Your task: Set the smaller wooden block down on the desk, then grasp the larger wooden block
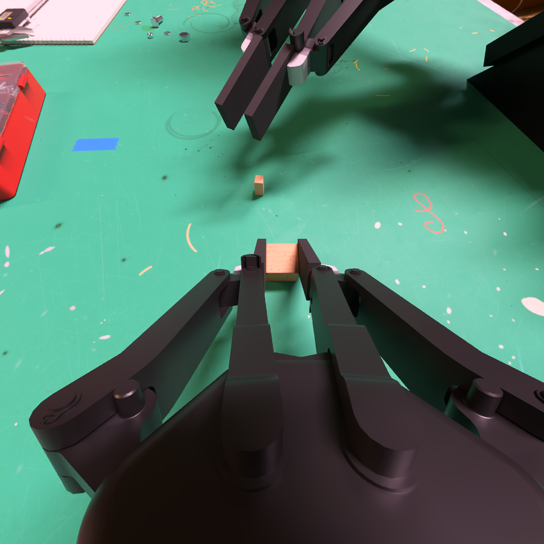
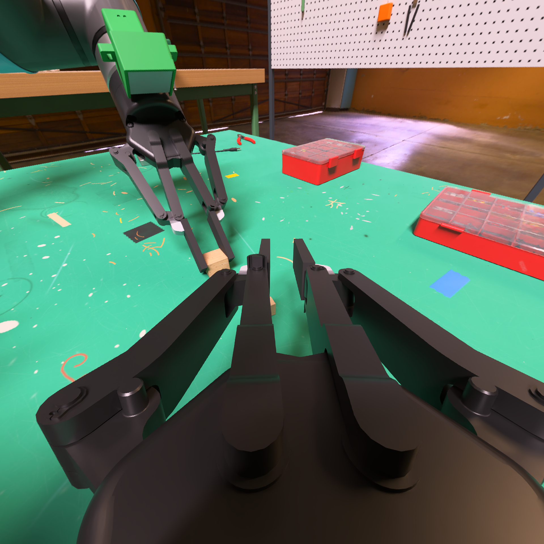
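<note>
The larger wooden block (image 1: 282, 262) sits between the fingers of my left gripper (image 1: 282, 245), which is shut on it low at the green desk mat (image 1: 117, 206). The right wrist view shows the same grasp, with the larger block (image 2: 216, 259) in the left gripper (image 2: 217, 265). The smaller wooden block (image 1: 259, 185) stands upright on the mat, free, just beyond the left gripper. My right gripper (image 2: 281, 244) is open a little and empty; it hovers above the smaller block (image 2: 273, 306), which peeks out behind its left finger. The right gripper also shows in the left wrist view (image 1: 244, 125).
Two red parts boxes (image 2: 322, 160) (image 2: 485, 226) lie on the mat, and one (image 1: 17, 126) shows at the left edge of the left wrist view. There are blue tape (image 1: 95, 144), a notebook (image 1: 67, 20), loose bolts (image 1: 156, 20), red pliers (image 2: 245, 139) and a dark box (image 1: 518, 88).
</note>
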Robot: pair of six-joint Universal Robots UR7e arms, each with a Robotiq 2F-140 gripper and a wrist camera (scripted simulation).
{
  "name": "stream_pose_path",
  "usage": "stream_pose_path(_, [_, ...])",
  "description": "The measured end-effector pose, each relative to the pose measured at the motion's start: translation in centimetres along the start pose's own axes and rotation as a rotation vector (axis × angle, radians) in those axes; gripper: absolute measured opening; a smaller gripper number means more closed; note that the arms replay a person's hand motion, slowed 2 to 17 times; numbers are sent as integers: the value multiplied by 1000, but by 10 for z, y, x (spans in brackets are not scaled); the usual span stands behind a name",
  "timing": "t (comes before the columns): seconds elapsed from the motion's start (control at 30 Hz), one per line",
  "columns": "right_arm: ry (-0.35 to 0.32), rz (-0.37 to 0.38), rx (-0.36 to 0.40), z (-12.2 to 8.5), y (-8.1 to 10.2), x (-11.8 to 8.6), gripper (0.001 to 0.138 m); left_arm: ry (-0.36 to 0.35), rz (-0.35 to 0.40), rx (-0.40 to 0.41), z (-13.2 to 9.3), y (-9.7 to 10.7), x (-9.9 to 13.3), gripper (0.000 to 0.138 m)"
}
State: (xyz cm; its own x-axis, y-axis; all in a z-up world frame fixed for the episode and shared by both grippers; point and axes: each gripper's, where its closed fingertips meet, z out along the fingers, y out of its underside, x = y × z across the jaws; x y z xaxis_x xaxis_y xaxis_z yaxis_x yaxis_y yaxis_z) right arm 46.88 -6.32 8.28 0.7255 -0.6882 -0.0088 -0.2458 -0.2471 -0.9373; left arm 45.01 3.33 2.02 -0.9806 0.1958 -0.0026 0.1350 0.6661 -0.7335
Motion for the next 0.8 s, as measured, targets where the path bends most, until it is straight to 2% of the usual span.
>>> stream_pose_path(0.4, [113, -21, 43, -7, -3, 15, 22, 6, -11, 19, 3, -3, -3, 28])
stream_pose_path(0.8, [119, 26, 30, -5, 1, 18, 21, -12, -21, 27, 4, -4, -4, 28])
